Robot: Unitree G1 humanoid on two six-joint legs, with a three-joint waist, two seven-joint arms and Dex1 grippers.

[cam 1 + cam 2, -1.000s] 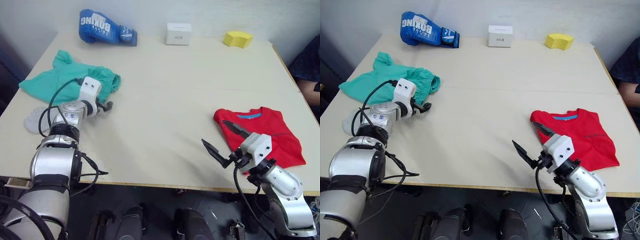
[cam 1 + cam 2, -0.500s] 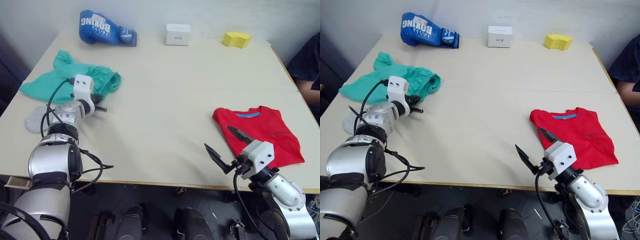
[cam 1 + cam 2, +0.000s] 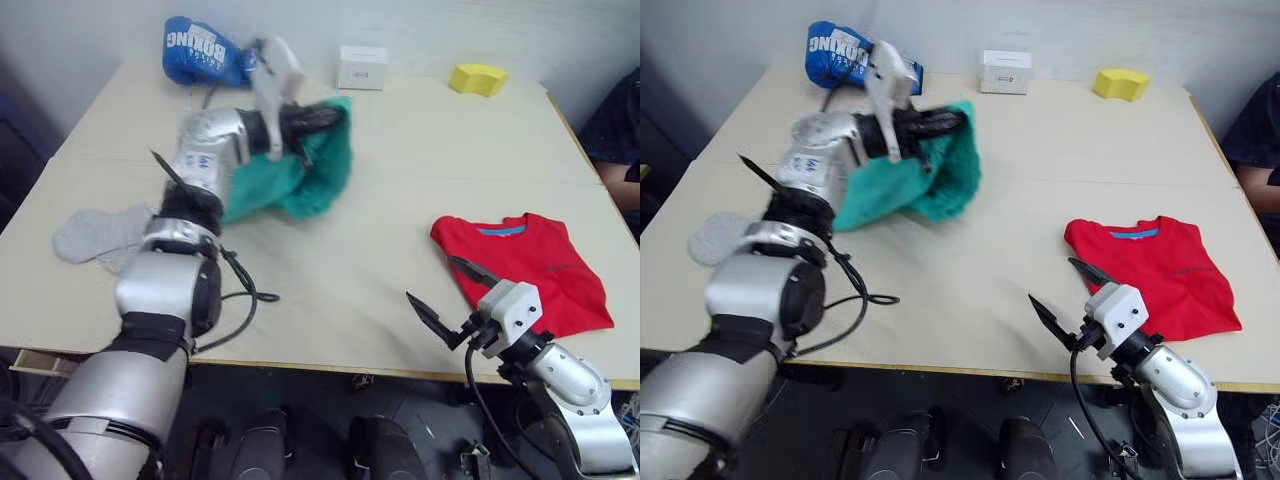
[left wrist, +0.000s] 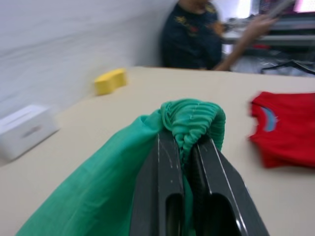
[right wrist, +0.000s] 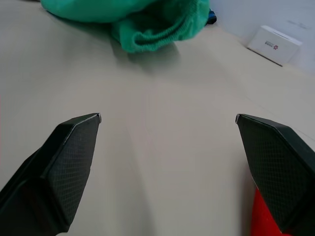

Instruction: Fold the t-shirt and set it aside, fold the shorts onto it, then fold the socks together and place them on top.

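The teal-green shorts point(image 3: 300, 178) hang bunched above the table's back middle. My left gripper point(image 3: 325, 115) is shut on their gathered waistband point(image 4: 194, 118), which bulges over the black fingers point(image 4: 160, 187). The red t-shirt point(image 3: 525, 262) lies folded at the front right, blue neck band showing. Just left of it, near the front edge, my right gripper point(image 3: 430, 278) stands open and holds nothing; its wrist view shows bare table between the fingertips point(image 5: 78, 142). The grey socks point(image 3: 100, 235) lie flat at the front left, partly behind my left arm.
A blue boxing glove point(image 3: 198, 52), a white box point(image 3: 362, 67) and a yellow block point(image 3: 477, 77) line the table's back edge. A person in dark clothes point(image 3: 615, 130) sits at the right side. Bare tabletop point(image 3: 360, 260) lies between the shorts and the t-shirt.
My left gripper has shut on the shorts and swung up and right, lifting them from the table's left side toward the middle. The right gripper has barely moved.
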